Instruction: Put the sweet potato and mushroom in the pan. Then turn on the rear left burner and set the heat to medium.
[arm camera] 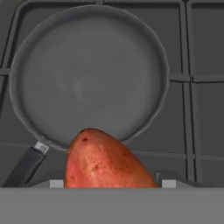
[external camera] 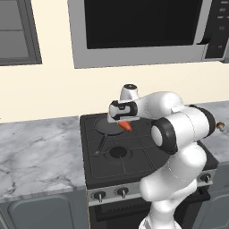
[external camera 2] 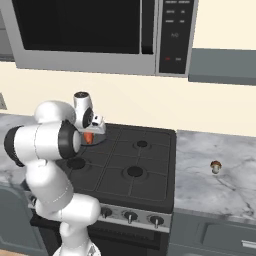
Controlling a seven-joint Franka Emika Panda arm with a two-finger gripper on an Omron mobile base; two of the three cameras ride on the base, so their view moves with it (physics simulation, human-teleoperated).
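left base view: the gripper (external camera: 126, 121) hangs above the stove (external camera: 134, 156), clamped on the sweet potato (external camera: 127, 125), whose orange tip pokes out just beside the pan (external camera: 108, 126) on the rear left burner.

right base view: the mushroom (external camera 2: 215, 166) sits on the counter (external camera 2: 215, 180) right of the stove, well apart from the pan.

hand view: the sweet potato rises between the fingertips, over the pan's near rim.

Sweet potato (arm camera: 103, 159) above pan (arm camera: 87, 74), mushroom (external camera 2: 215, 166) on counter
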